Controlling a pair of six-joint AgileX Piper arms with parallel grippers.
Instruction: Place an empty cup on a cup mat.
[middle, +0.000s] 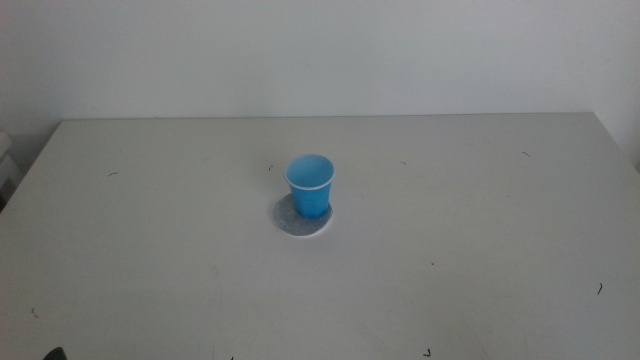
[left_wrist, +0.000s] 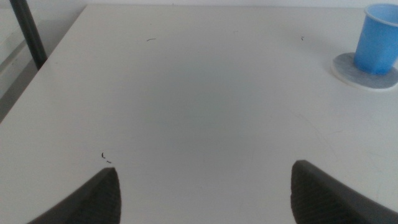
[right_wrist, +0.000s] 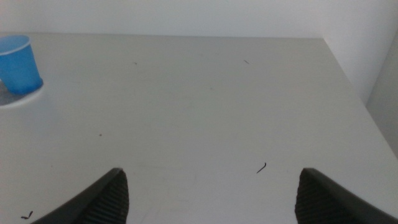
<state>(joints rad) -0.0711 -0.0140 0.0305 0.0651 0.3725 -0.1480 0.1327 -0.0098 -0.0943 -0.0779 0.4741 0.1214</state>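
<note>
The blue cup (middle: 310, 185) stands upright on the grey cup mat (middle: 298, 224) near the table's middle, and its inside looks empty. No gripper touches it. My left gripper (left_wrist: 205, 171) is open and empty, low over the table's left part, far from the cup (left_wrist: 377, 38) and mat (left_wrist: 346, 67). My right gripper (right_wrist: 212, 174) is open and empty over the table's right part, also far from the cup (right_wrist: 18, 64) and mat (right_wrist: 13, 99). Only the tip of my left gripper reaches into the middle view, at its bottom left edge.
The white table (middle: 150, 250) carries only small dark specks. A white wall stands behind its far edge. A dark pole (left_wrist: 28, 34) stands off the table's left side in the left wrist view.
</note>
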